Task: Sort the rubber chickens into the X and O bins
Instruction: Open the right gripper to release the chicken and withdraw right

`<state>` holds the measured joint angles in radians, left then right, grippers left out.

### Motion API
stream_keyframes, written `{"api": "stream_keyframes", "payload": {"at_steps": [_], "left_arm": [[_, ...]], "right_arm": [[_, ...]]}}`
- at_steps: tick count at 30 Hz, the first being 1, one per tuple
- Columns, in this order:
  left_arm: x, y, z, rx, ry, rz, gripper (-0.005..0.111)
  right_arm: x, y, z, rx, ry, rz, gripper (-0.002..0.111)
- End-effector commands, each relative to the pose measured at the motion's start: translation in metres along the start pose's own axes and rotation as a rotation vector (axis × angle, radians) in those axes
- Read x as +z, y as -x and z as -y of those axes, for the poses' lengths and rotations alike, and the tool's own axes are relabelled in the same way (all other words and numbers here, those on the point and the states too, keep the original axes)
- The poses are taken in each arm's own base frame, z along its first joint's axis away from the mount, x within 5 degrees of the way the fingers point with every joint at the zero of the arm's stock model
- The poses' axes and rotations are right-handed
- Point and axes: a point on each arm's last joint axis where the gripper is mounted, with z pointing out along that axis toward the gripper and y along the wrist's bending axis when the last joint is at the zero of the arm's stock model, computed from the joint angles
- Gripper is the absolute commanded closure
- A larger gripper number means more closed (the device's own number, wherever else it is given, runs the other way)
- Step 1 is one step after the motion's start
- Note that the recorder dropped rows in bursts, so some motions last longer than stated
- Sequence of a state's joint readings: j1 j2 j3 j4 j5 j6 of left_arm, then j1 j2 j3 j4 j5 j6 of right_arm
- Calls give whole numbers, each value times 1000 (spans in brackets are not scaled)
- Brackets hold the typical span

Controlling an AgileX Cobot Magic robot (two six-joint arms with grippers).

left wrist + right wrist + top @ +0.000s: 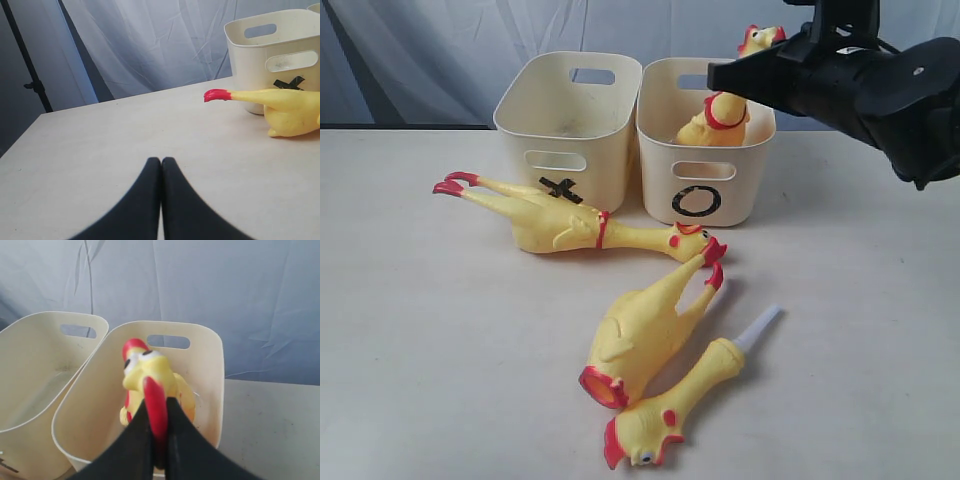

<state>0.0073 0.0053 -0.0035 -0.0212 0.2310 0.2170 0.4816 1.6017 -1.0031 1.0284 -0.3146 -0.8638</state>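
The X bin (570, 120) and the O bin (705, 165) are cream tubs standing side by side at the back. My right gripper (159, 407) is shut on the red wattle of a yellow rubber chicken (150, 371) and holds it upright over the O bin (210, 365). That chicken's body (715, 120) hangs inside the tub. Three more rubber chickens lie on the table: one (560, 222) in front of the X bin, one (640, 335) nearer the front, and one (670, 420) with a white tube at its end. My left gripper (161, 161) is shut and empty, well above bare table, some way from a chicken's red foot (216, 95).
The X bin (270, 55) looks empty inside. A grey-blue curtain (420, 50) hangs behind the table. A dark stand pole (30, 75) stands beyond the table's far edge in the left wrist view.
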Motion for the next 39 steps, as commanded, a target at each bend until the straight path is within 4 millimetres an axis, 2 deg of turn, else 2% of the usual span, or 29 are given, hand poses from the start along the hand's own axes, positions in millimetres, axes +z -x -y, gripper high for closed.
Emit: {"api": "stream_keyframes", "payload": {"at_steps": [1,7,10,14,17,30,34,39], "left_arm": [[0,0,1,-3,-7,9,107],[0,0,1,-3,-7,9,107],[0,0,1,-3,-7,9,107],[0,0,1,-3,-7,9,107],[0,0,1,-3,-7,9,107],[0,0,1,-3,-7,9,107],[0,0,1,-3,-7,9,107],[0,0,1,-3,-7,9,107]], "right_arm": [[1,2,-1,-42,17,-3,109],[1,1,-2,-63,21,-9,108],[1,1,-1,-61,16,-15,97],[1,1,-1,-60,15,-16,76],[1,1,-1,-60,12,-14,68],[0,2,-1,-59,11,-8,66],[-6,9,0,-53,13,14,65],[-25,27,2,-36,29,73,48]]}}
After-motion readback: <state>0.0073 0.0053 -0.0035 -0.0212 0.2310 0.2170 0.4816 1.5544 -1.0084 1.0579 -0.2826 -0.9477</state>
